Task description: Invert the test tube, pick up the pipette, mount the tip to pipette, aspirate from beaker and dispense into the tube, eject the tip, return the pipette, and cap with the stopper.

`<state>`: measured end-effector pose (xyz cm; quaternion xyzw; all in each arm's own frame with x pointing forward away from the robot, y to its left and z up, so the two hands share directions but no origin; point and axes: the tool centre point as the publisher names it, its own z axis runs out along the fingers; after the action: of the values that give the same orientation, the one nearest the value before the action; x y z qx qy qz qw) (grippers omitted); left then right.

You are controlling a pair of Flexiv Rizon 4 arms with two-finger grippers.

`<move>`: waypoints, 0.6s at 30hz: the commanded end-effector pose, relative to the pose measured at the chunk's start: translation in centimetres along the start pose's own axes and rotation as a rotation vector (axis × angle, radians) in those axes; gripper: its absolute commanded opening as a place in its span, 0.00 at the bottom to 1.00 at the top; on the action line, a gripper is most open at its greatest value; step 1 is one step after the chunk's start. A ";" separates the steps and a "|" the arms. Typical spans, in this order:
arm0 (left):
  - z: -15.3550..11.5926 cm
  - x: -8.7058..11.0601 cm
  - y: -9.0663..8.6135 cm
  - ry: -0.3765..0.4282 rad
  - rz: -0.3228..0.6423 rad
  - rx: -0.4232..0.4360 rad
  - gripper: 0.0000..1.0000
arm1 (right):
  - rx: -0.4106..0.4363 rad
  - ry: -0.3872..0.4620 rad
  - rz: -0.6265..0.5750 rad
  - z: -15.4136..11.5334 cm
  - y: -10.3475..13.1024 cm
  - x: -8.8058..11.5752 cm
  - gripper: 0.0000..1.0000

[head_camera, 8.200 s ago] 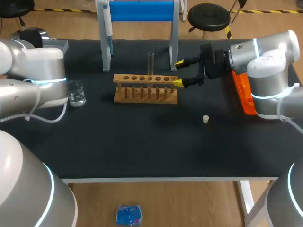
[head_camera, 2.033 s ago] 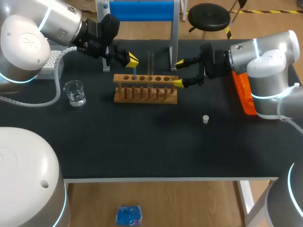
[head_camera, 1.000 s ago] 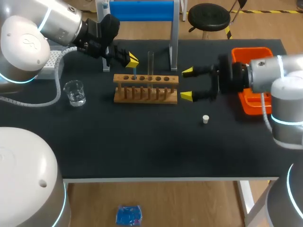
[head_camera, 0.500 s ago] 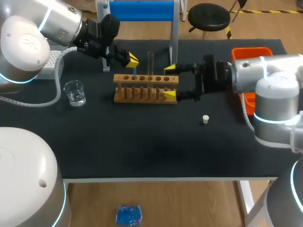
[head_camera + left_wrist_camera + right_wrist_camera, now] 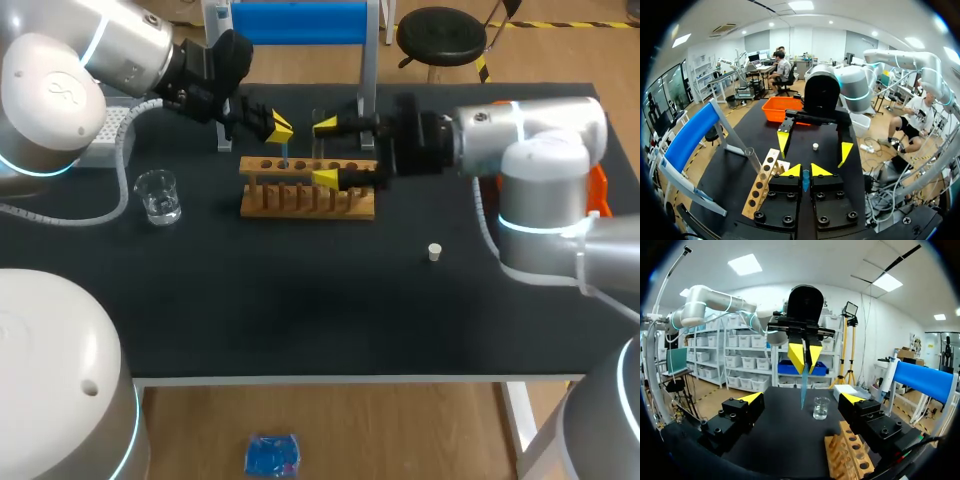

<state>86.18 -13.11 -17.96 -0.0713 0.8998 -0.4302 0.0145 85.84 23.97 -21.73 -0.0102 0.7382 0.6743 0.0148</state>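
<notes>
The right gripper is spread wide and grips nothing. In the head view its yellow tips lie level with the test tube, which stands upright in the wooden rack. One tip is toward the table's far side, the other over the rack's near edge. Whether the tube is inside the gap or just beyond the far finger I cannot tell here. The left gripper hangs just beside the tube on its other side, clenched on a slim blue tip that points down.

In the left wrist view the blue tip is pinched between that gripper's own fingers. The tube rises from the rack ahead and appears beside one finger of the right gripper, not between the pair.

In the right wrist view the fingers stand well apart and the rack lies under one of them. The tube cannot be made out.

Taking the blue tip from the left gripper looks like the right arm's job, since it is free. It probably has to shift toward the left gripper before closing across the blue tip.
</notes>
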 end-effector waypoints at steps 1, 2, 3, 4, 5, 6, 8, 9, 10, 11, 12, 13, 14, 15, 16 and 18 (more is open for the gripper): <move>-0.1 0.0 0.0 0.003 -0.001 -0.004 0.00 | -0.025 0.025 0.017 1.6 0.1 -0.8 1.00; -0.1 0.0 0.0 0.003 -0.001 -0.004 0.00 | -0.039 0.034 0.025 1.8 0.2 -0.7 1.00; -0.1 0.0 0.0 0.003 -0.001 -0.004 0.00 | -0.048 0.040 0.030 1.9 0.4 -0.7 1.00; -0.1 0.0 0.0 0.003 -0.001 -0.004 0.00 | -0.058 0.044 0.032 2.1 0.5 -0.7 1.00; -0.1 0.0 0.0 0.003 -0.001 -0.004 0.00 | -0.072 0.053 0.040 2.3 0.5 -0.7 1.00; -0.1 0.0 0.0 0.003 -0.001 -0.004 0.00 | -0.085 0.061 0.048 2.4 0.5 -0.6 1.00; -0.1 0.0 0.0 0.003 -0.001 -0.004 0.00 | -0.091 0.068 0.055 2.8 0.5 -0.5 1.00; -0.1 0.0 0.0 0.003 -0.001 -0.004 0.00 | -0.098 0.077 0.066 2.9 0.4 -0.5 1.00; -0.1 0.0 0.0 0.003 -0.001 -0.004 0.00 | -0.101 0.079 0.069 3.1 0.4 -0.5 1.00; -0.1 0.0 0.0 0.003 -0.001 -0.004 0.00 | -0.102 0.082 0.070 3.3 0.4 -0.4 1.00; -0.1 0.0 0.0 0.003 -0.001 -0.004 0.00 | -0.103 0.085 0.071 3.4 0.3 -0.4 1.00; -0.1 0.0 0.0 0.003 -0.001 -0.004 0.00 | -0.104 0.089 0.073 3.6 0.3 -0.4 1.00; -0.1 0.0 0.0 0.003 -0.001 -0.004 0.00 | -0.105 0.090 0.074 3.7 0.3 -0.3 1.00; -0.1 0.0 0.0 0.003 -0.001 -0.004 0.00 | -0.106 0.093 0.074 3.8 0.3 -0.3 1.00; -0.1 0.0 0.0 0.003 -0.001 -0.004 0.00 | -0.108 0.093 0.075 4.0 0.3 -0.3 1.00; -0.1 0.0 0.0 0.003 -0.001 -0.004 0.00 | -0.111 0.095 0.076 4.2 0.4 -0.4 0.98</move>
<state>86.18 -13.11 -17.96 -0.0713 0.8998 -0.4303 0.0146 85.93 27.63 -21.47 -0.0134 0.7011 0.7114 -0.0459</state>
